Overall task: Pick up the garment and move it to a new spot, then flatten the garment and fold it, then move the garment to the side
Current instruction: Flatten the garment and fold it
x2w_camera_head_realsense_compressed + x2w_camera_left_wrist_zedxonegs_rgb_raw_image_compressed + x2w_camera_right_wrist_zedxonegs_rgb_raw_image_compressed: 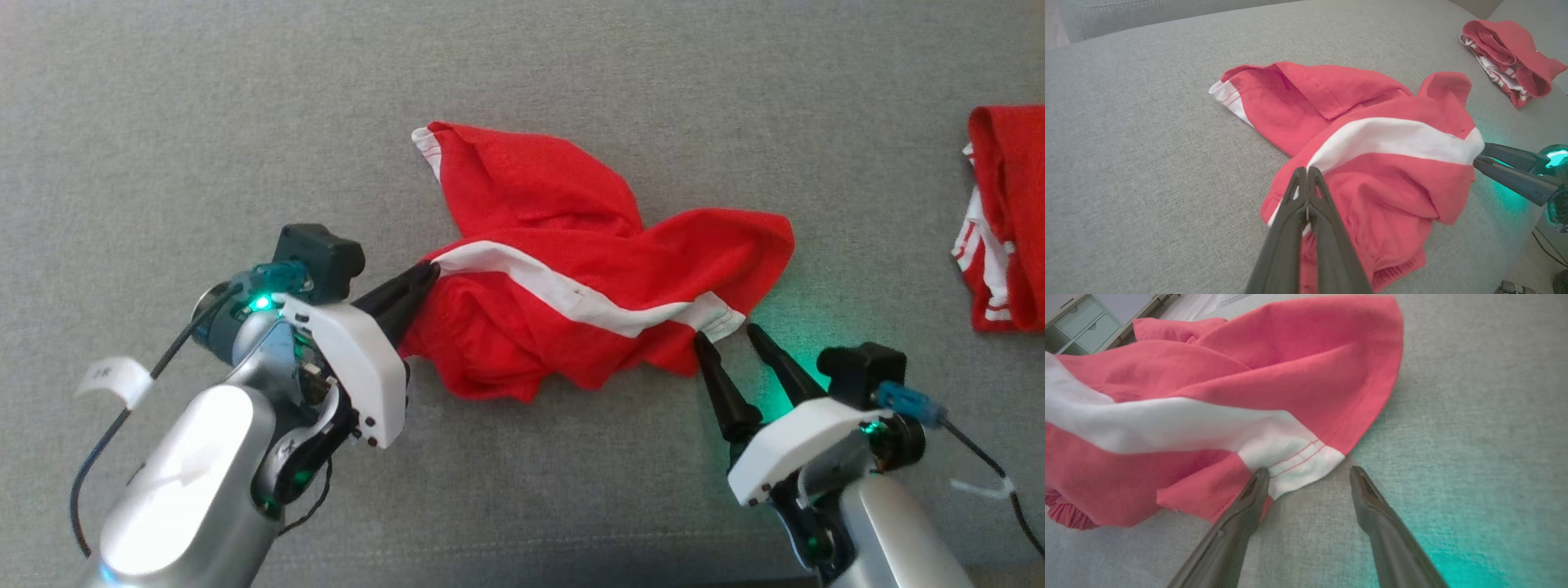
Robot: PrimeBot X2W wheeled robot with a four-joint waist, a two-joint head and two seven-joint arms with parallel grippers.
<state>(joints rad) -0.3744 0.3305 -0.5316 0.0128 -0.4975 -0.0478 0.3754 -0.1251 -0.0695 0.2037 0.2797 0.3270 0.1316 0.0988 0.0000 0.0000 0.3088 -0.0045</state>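
Note:
The garment point(571, 269) is a red piece with a broad white stripe, lying crumpled on the grey cushion. My left gripper point(424, 273) is shut on the garment's left end, where the white stripe starts; in the left wrist view its tips point(1306, 171) pinch the red and white cloth point(1384, 163). My right gripper point(727, 335) stands open at the garment's right end. One of its fingers point(1255, 486) touches the stitched white hem point(1294, 457), and the other rests on bare cushion beside it.
A second red and white garment point(1000, 220) lies bunched at the right edge of the grey cushion point(204, 122), also visible in the left wrist view point(1506, 57). Pale drawers point(1081, 322) stand beyond the cushion. A cable point(992, 469) trails from the right wrist.

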